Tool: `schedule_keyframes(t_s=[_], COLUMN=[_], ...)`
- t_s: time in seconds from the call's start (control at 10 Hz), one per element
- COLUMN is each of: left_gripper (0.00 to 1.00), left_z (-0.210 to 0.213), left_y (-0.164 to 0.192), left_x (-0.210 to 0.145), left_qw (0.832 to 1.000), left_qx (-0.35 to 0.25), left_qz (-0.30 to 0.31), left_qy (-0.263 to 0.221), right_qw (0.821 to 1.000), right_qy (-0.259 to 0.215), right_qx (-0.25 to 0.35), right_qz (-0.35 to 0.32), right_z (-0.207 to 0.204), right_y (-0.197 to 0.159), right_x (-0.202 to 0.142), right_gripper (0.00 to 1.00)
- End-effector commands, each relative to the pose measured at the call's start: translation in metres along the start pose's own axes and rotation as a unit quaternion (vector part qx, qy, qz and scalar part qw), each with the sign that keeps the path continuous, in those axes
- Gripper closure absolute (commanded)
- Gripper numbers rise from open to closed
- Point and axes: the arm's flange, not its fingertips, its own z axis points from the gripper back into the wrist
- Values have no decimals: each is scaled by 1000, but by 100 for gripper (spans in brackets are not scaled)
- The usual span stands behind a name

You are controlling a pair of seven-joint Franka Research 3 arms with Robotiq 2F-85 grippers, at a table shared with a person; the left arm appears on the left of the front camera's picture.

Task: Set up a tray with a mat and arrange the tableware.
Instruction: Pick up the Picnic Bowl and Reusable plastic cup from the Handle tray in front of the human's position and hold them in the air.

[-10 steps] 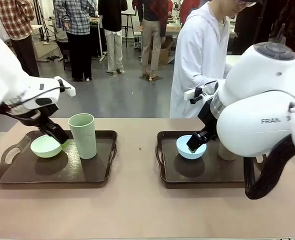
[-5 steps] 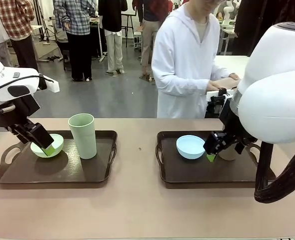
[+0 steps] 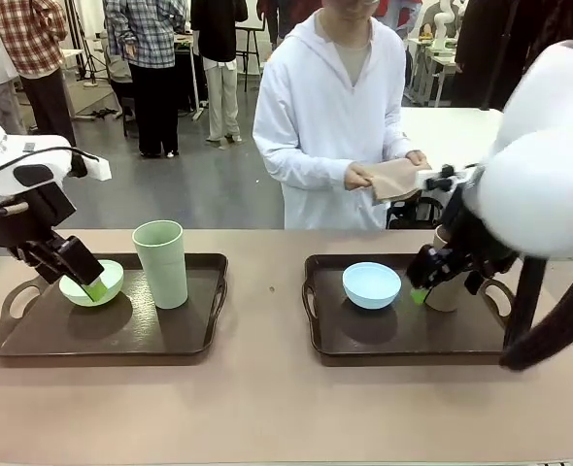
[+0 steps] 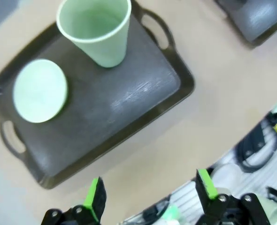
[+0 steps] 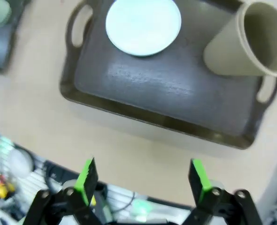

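The table (image 3: 267, 408) holds 2 dark trays side by side. A person (image 3: 325, 126) stands at its far edge and holds a folded tan mat (image 3: 395, 178) in both hands, up above the table.

The left tray (image 3: 34, 340) sits near the table's left edge. The right tray (image 3: 384, 335) sits near the right edge. Both trays look bare underneath, with no mat in them.

The green cup (image 3: 160, 262) stands upright in the right half of the left tray. The tan cup (image 3: 447, 296) stands at the far right corner of the right tray, partly hidden by the right arm.

The green bowl (image 3: 107, 282) is in the far left corner of the left tray. The blue bowl (image 3: 371, 283) is by the left edge of the right tray.

The left gripper (image 3: 92, 288) hangs high above the table, in front of the left tray. Its 2 fingers are wide apart and hold nothing. The right gripper (image 3: 421, 294) hangs high above the table, in front of the right tray, fingers wide apart too, with nothing in them.

I think this is the mat step, and it is not done yet. The mat has to go flat on a tray. For that, I think the bowl and cup on that tray must first be lifted off, then set back on top.
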Motion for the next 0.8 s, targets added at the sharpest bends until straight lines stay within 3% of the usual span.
schedule_keyframes(t_s=[0.0, 0.1, 0.4, 0.5, 0.7], left_gripper=[0, 0, 0, 0, 0], left_z=[6, 15, 22, 31, 35], left_y=[30, 55, 104, 128, 160], left_x=[-15, -25, -63, -78, -109], left_qw=[992, 977, 946, 935, 917], left_qx=[-96, -144, -205, -220, -263], left_qz=[51, 96, 166, 192, 232], left_qy=[-67, -121, -187, -203, -191], right_qw=[993, 980, 944, 933, 922], right_qy=[-30, -67, -109, -120, -114], right_qx=[97, 157, 263, 289, 321], right_qz=[-64, -98, -164, -177, -181], right_z=[3, 5, -2, -4, -10], right_y=[-69, -105, -190, -207, -226], right_x=[-55, -72, -106, -114, -128], right_gripper=[0, 0, 0, 0, 0])
